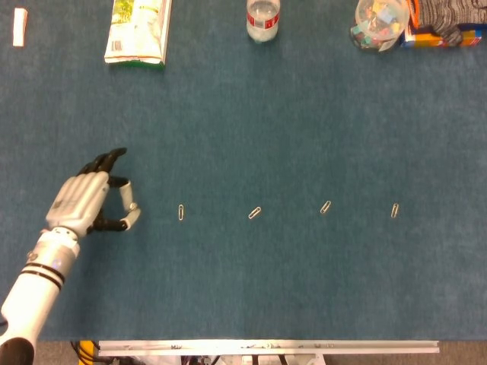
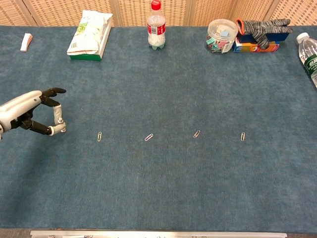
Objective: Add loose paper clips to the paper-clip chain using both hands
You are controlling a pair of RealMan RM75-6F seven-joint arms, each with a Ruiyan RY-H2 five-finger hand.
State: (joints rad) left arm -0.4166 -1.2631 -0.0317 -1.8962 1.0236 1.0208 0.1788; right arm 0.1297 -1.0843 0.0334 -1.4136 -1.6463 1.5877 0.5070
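Note:
Several loose paper clips lie in a row across the middle of the blue table, each apart from the others. The leftmost clip (image 1: 181, 212) (image 2: 99, 136) is nearest my left hand (image 1: 91, 199) (image 2: 32, 110). Others lie further right (image 1: 255, 213), (image 1: 326, 207), and the rightmost clip (image 1: 395, 211) (image 2: 242, 136) ends the row. My left hand hovers just left of the leftmost clip, its thumb and index fingertips pinched together, holding a paper clip. No linked chain shows in either view. My right hand is out of both views.
Along the far edge stand a tissue pack (image 2: 89, 34), a water bottle (image 2: 156, 27), a clear jar of coloured clips (image 2: 221, 34) and a glove on a box (image 2: 260, 27). A second bottle (image 2: 308, 52) sits at the right edge. A small white item (image 2: 26, 42) lies far left.

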